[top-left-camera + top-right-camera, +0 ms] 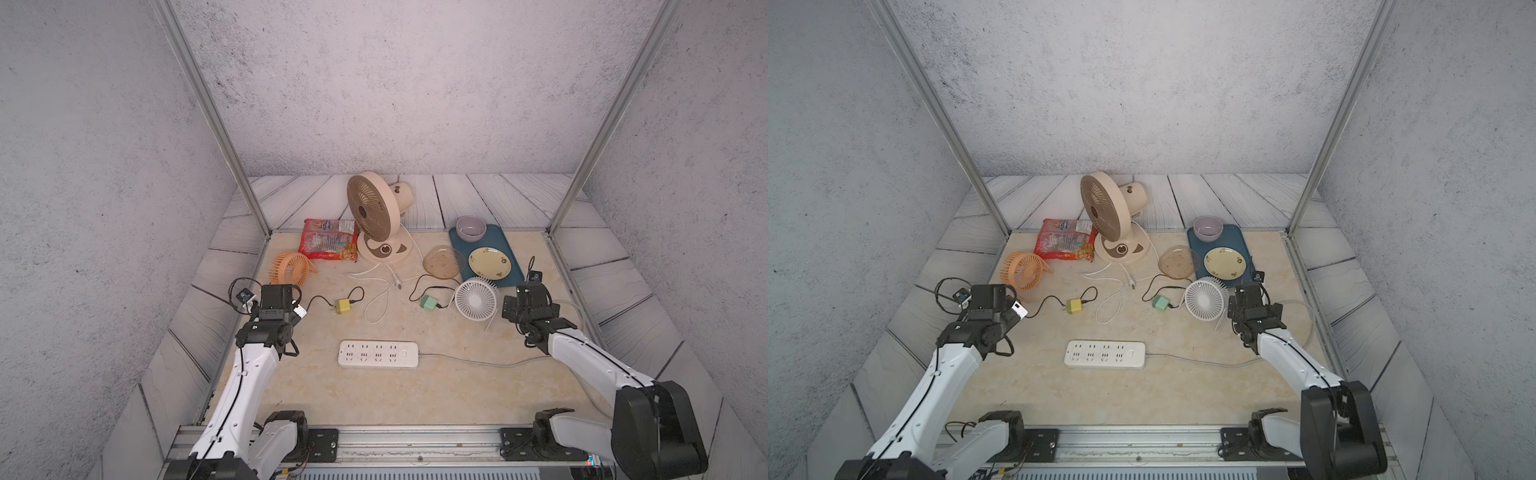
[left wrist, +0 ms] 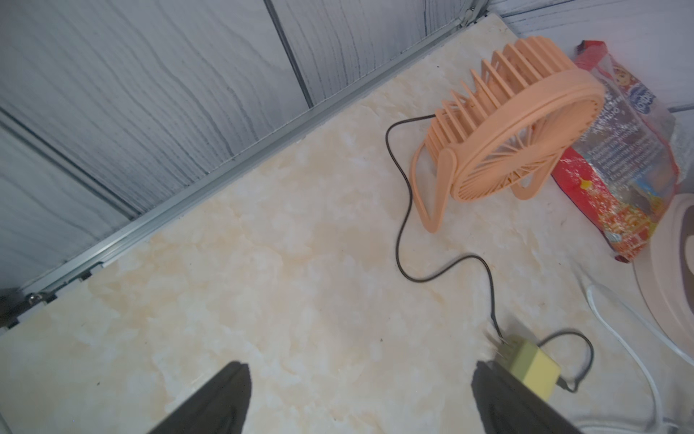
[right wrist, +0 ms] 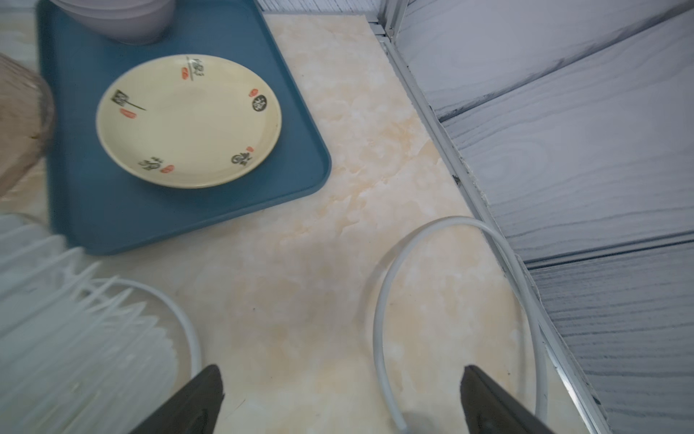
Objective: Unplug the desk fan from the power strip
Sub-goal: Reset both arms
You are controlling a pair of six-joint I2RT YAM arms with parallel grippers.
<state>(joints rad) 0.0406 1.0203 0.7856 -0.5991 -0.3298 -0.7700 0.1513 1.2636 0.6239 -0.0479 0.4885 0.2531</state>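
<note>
**Item 1, power strip** (image 1: 378, 354): lies flat on the table's near middle, between my two arms. Both top views show every socket vacant.

**Status:** I judge the unplugging done, with nothing left but to back my arms away.

**Item 2, loose plugs:**
- yellow adapter (image 2: 525, 366), corded to the orange fan (image 2: 518, 124)
- green adapter (image 1: 429, 302), near the white fan (image 1: 476, 298)
- white plug (image 1: 399, 284) on the beige desk fan (image 1: 376, 216) cord

**Item 3, pincers:** the left gripper (image 2: 360, 370) is spread and empty, with the yellow adapter on the table below, off to the right. The right gripper (image 3: 343, 370) is spread and empty.

**Item 4, blue tray** (image 3: 112, 210): holds a purple bowl (image 1: 471, 227) and a yellow plate (image 3: 187, 120), both bare. An amber glass dish (image 1: 442, 260) sits at its edge, and I cannot tell whether it touches.
</note>
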